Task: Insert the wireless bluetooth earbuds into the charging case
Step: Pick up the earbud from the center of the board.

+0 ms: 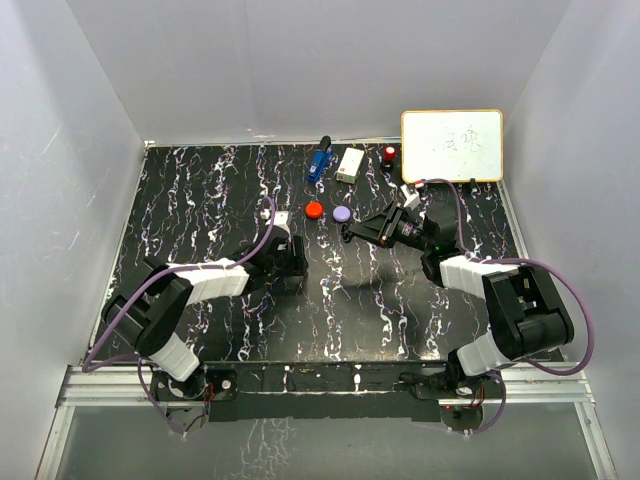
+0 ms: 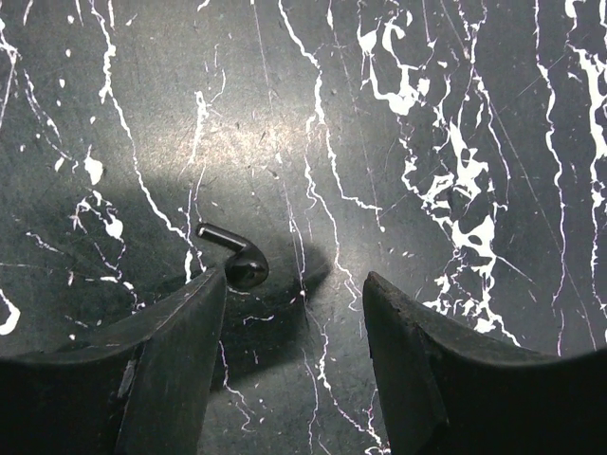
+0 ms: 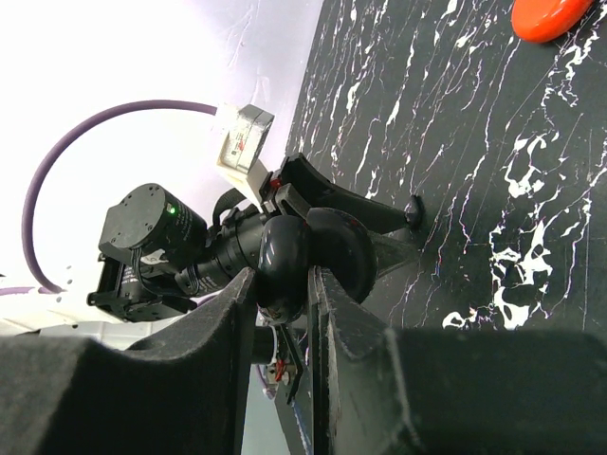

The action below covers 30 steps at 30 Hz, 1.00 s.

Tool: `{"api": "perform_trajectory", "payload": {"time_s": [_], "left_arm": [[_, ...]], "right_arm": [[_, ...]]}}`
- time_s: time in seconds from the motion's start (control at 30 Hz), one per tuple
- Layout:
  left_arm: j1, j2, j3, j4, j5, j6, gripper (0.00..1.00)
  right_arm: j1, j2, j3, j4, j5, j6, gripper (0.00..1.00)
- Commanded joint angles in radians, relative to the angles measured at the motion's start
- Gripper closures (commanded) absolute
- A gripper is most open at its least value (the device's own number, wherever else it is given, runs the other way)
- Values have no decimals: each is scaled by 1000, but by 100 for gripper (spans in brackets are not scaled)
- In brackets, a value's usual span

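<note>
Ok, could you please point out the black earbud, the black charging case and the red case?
black earbud (image 2: 247, 267): left wrist view, on its rounded head.
black charging case (image 3: 285, 252): right wrist view, on its glossy left half.
red case (image 1: 314, 209): top external view, on its top face.

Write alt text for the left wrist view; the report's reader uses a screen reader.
A black earbud lies on a dark, white-veined table, right at the tip of one finger of the open left claw. Nothing sits between the two fingers.
</note>
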Motion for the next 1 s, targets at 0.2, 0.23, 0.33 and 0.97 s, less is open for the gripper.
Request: {"api": "perform_trajectory", "payload": {"time_s": [0.2, 0.23, 0.33, 0.97], "left_arm": [[6, 48, 8, 22, 81, -26, 42], [6, 49, 7, 25, 88, -29, 43], [6, 49, 7, 23, 102, -37, 43], [-11, -116, -6, -60, 47, -31, 44]], "right_arm": [[0, 8, -6, 90, -6, 13, 100], [1, 7, -6, 93, -6, 15, 100], [1, 10, -8, 98, -9, 18, 100], [1, 18, -21, 126, -12, 30, 100]]}}
